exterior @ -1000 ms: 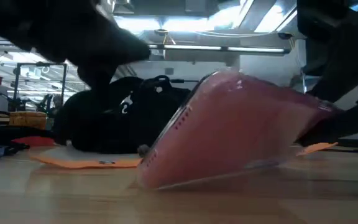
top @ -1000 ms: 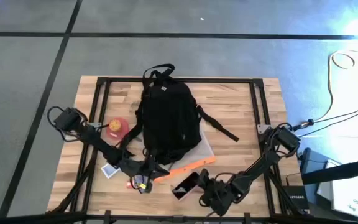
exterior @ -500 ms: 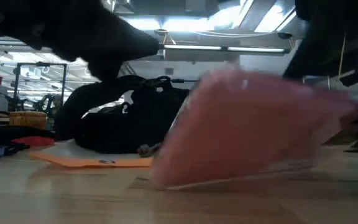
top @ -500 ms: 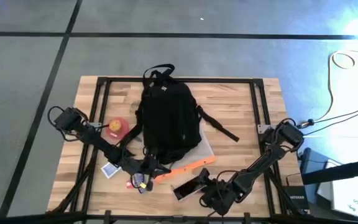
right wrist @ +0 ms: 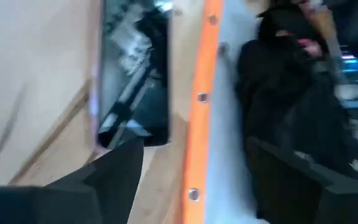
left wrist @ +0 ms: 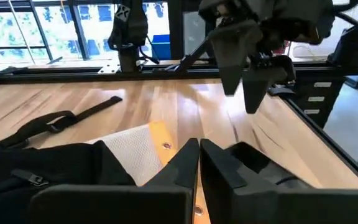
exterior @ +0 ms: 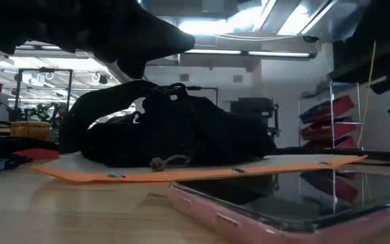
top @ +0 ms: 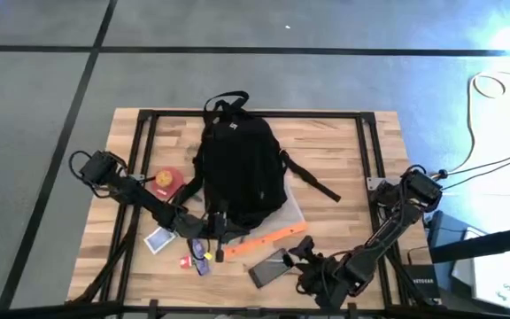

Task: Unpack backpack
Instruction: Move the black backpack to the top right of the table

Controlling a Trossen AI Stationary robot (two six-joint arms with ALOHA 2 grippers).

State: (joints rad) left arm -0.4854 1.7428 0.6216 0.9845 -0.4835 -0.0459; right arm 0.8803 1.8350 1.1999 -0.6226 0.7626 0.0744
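The phone (top: 270, 268) now lies flat, right gripper (top: 301, 255) released.

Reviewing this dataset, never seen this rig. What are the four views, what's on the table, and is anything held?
This is a robot with two dark arms at a wooden table, each ending in a two-finger hand. One camera looks straight down, one sits at table-top height, and one rides on each wrist. On the table lie a black backpack, an orange-edged mesh pouch partly under it, a phone in a pink case, a red round item and a small card. The left hand is shut at the backpack's near edge. The right hand is open beside the phone, which lies flat. Neither visibly holds anything.
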